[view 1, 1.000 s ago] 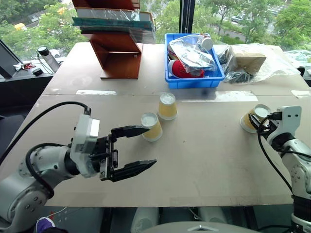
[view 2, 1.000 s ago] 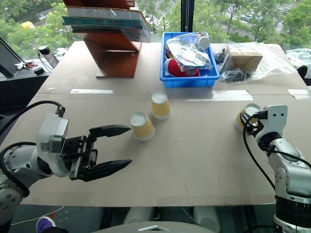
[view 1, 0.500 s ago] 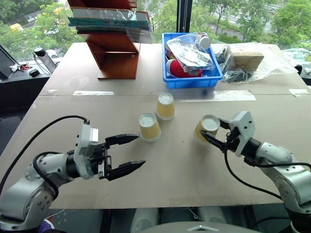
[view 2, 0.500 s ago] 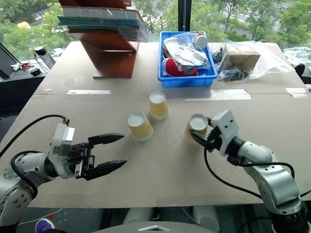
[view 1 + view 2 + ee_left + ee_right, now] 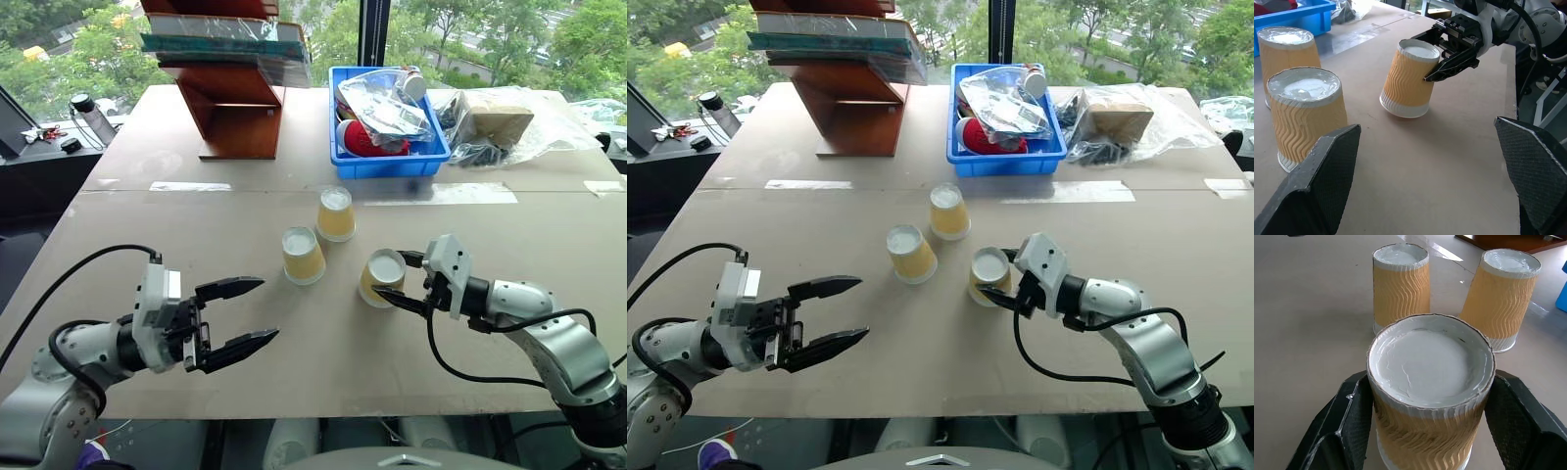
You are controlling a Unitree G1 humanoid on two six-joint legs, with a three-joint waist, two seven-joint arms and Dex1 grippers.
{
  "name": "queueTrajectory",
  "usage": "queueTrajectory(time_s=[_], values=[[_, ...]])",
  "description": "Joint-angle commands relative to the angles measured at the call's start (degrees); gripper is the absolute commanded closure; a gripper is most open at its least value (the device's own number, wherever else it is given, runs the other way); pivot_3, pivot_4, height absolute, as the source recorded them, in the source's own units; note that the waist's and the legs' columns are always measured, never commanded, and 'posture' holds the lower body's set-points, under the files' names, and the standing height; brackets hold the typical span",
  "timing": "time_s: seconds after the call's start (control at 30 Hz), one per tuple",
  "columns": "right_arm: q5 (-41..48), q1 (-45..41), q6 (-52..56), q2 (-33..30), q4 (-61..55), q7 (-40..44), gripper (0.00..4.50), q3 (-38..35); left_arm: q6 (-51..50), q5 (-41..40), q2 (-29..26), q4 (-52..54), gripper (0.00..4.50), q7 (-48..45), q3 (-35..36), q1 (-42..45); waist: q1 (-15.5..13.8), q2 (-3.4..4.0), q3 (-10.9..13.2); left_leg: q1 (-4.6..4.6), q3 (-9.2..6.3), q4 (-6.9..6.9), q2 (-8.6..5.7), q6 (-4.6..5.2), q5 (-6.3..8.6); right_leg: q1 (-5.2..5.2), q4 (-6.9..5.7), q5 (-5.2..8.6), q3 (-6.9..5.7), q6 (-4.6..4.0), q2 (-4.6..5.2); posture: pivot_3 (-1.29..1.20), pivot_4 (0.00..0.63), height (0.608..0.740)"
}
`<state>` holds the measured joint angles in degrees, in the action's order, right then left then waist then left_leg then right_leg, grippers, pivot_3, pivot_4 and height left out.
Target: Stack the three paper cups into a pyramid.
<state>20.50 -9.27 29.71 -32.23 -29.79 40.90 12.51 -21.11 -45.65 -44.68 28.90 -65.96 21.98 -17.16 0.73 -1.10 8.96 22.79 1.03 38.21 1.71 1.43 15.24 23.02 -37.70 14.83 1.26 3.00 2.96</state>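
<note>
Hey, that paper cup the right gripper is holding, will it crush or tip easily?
Probably light and thin-walled: the held cup is rippled paper, so a hard squeeze from the right gripper could dent it. It sits tilted and inverted, narrow base up; set down on its wide rim it likely stands steady.

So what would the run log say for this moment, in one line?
right fingers: shut on third paper cup | left fingers: open, empty | two cups: upside down on table

Three cups are upside down near the middle of the worktop (image 5: pixel 470 352): the far cup (image 5: pixel 336 214), the left cup (image 5: pixel 303 256) just before it, and the right cup (image 5: pixel 381 277), held tilted in the right gripper. A bin (image 5: pixel 389 159) and a wooden rack (image 5: pixel 235 108) lie behind them.
</note>
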Motion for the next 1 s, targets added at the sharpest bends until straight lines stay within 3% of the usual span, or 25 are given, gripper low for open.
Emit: queueTrajectory(time_s=[0.03,0.33,0.93,1.0], values=[[0.34,1.06,-1.45,-0.97,-1.36,1.01,1.39,-1.85,-1.21,-2.04,0.02,3.52,0.00,1.81,0.70,0.38,-0.13,-0.01,0.00,0.00,0.00,0.00,0.00,0.00,0.00,0.00,0.00,0.00,0.00,0.00,0.01,0.00,0.150,0.740],[1.33,5.36,-1.15,-3.51,-2.80,0.88,1.39,-7.36,-2.08,-2.74,0.14,4.36,0.00,2.30,0.38,0.18,-0.04,-0.02,0.00,-0.01,0.00,0.00,0.00,0.00,0.00,-0.01,-0.01,0.00,0.01,-0.01,-0.01,0.00,0.150,0.740],[1.61,3.07,-0.07,-0.42,-0.38,0.70,1.39,-5.48,-0.61,-1.72,0.40,2.02,0.00,-0.54,0.43,-0.06,-0.06,-0.03,0.00,-0.01,0.02,0.00,0.01,0.00,0.00,0.00,-0.01,0.00,0.02,-0.01,-0.03,0.00,0.150,0.740],[2.33,2.81,0.22,-0.18,0.03,0.73,0.86,-6.03,-0.84,-1.86,0.45,2.48,0.00,-0.07,0.34,-0.03,-0.05,-0.03,-0.01,-0.01,0.02,0.00,0.01,0.00,0.00,0.00,-0.01,0.00,0.02,-0.01,-0.03,0.00,0.150,0.740]])
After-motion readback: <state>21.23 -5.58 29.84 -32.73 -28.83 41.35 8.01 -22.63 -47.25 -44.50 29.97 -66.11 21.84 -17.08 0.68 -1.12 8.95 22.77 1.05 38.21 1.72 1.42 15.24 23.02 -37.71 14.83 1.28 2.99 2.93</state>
